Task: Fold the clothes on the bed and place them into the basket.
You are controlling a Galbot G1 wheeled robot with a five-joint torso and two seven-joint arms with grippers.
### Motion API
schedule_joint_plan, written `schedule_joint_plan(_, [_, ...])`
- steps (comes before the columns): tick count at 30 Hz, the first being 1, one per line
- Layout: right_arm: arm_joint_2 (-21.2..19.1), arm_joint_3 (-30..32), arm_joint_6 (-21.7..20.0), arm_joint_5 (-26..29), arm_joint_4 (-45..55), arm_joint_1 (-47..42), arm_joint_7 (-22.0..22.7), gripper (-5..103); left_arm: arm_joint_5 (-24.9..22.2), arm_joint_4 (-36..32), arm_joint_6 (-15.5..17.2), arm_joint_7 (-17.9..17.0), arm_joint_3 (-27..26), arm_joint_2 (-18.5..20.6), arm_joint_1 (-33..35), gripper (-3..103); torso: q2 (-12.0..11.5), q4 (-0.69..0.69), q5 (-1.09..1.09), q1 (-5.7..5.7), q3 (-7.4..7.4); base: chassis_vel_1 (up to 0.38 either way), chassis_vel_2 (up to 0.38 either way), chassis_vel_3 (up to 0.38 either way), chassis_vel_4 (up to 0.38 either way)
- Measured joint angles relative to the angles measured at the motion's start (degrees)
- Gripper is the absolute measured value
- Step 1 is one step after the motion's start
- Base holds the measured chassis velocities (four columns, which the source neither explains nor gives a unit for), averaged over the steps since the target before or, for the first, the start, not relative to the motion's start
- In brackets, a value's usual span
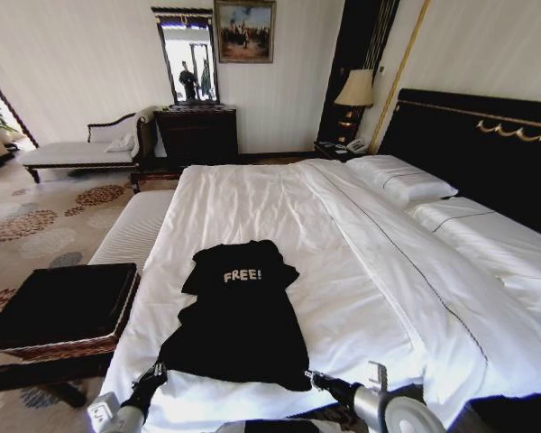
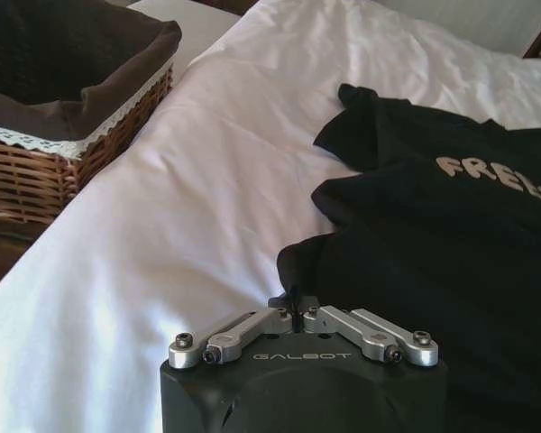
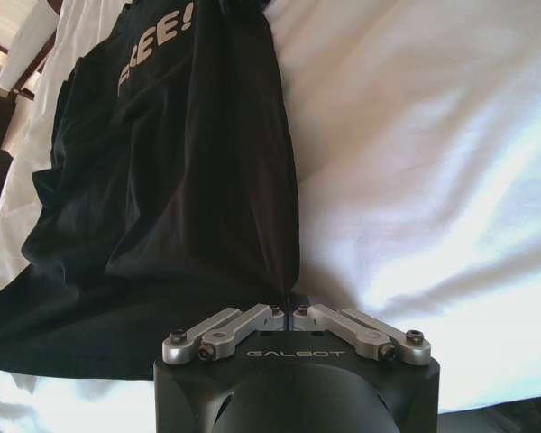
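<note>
The black T-shirt (image 1: pixel 239 325) with white "FREE!" lettering lies spread on the white bed (image 1: pixel 361 271), its hem toward me. My left gripper (image 1: pixel 153 372) is shut on the hem's left corner, and the left wrist view shows the closed gripper (image 2: pixel 293 311) pinching the shirt's (image 2: pixel 433 253) edge. At the right corner my right gripper (image 1: pixel 314 379) is shut on the hem; in the right wrist view that gripper (image 3: pixel 288 311) meets the cloth (image 3: pixel 162 180). The wicker basket (image 1: pixel 63 347) with black lining stands beside the bed on my left, its woven side (image 2: pixel 36 180) close to the mattress edge.
A striped beige bench (image 1: pixel 131 230) sits past the basket along the bed's left side. Pillows (image 1: pixel 401 176) and the black headboard (image 1: pixel 487 144) are at the right. A chaise longue (image 1: pixel 72 152), a dark dresser (image 1: pixel 197 133) and a lamp (image 1: pixel 355 90) line the far wall.
</note>
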Motion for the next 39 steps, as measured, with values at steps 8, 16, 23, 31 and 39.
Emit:
schedule_joint_plan(8, [-0.63,3.02,-2.71,-4.09,3.04,-4.71,3.07,0,3.76,-2.47,-2.19,-0.78,-0.04,0.56,9.47,1,0.00,-0.01,0.00,0.00,-0.01,0.000,0.000,0.000,0.000])
schedule_joint_plan(16, [-0.74,5.89,-5.80,-7.79,4.40,-6.48,5.79,0,11.39,-2.06,-7.80,-0.96,4.11,0.68,15.34,1,0.00,0.01,0.01,0.00,0.00,0.000,0.000,0.000,0.000])
schedule_joint_plan(23, [-0.95,6.25,-6.01,-10.97,4.83,-8.70,7.02,0,15.24,-0.46,-12.08,-1.79,6.95,1.68,20.22,1,0.00,0.00,0.00,0.00,-0.01,0.000,0.000,0.000,0.000])
schedule_joint_plan(31, [-0.73,4.57,-6.01,-16.11,4.81,-11.48,7.38,0,17.43,0.42,-13.24,-3.17,6.94,1.65,22.99,1,0.01,0.00,-0.01,0.00,-0.01,0.000,0.000,0.000,0.000])
schedule_joint_plan(39, [-0.25,3.47,-5.95,-18.37,4.07,-11.85,8.09,0,19.15,2.77,-13.93,-3.79,8.98,1.08,23.21,1,0.00,0.00,0.00,0.00,0.00,0.000,0.000,0.000,0.000])
